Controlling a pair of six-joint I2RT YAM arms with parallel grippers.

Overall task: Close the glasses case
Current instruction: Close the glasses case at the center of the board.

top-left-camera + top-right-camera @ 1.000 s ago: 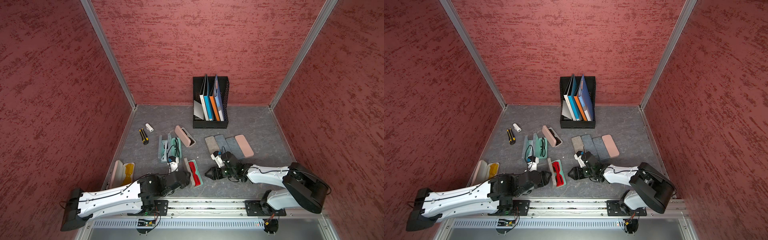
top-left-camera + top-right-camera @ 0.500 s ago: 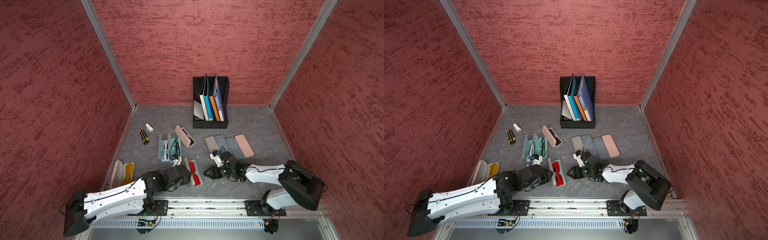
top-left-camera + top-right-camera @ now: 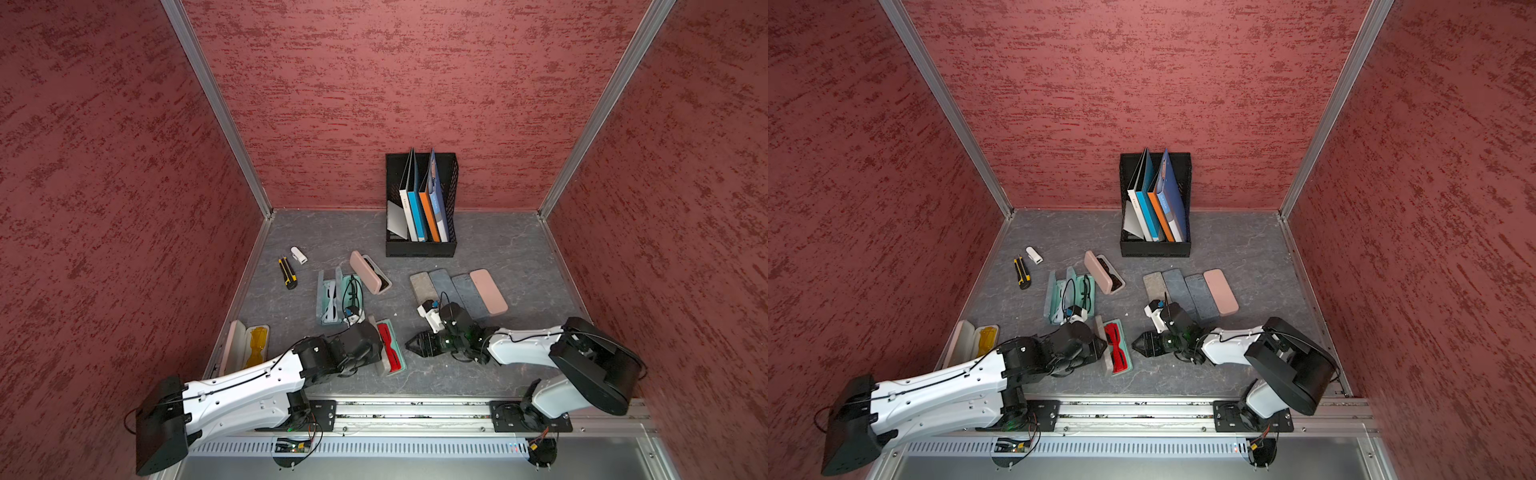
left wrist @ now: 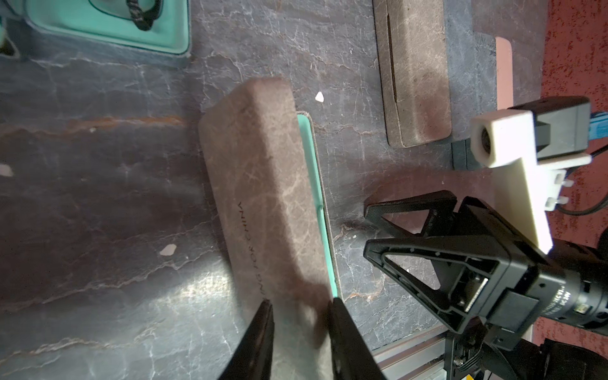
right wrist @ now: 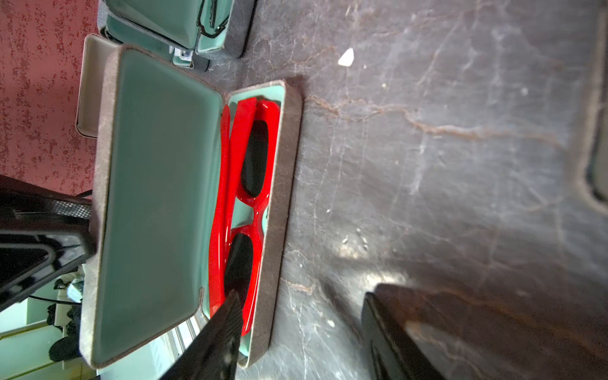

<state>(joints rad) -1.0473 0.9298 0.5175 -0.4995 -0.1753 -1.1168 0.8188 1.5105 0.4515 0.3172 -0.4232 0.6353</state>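
One move left: swing lid, L gripper behind it, rightward onto case lying lengthwise just beside it; R gripper opposite, part-open, empty.

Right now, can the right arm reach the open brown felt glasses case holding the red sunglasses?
Probably yes. The right gripper hangs open right beside the brown felt glasses case, with only bare grey floor between them. The left gripper is behind the raised lid on the opposite side, leaving this side free.
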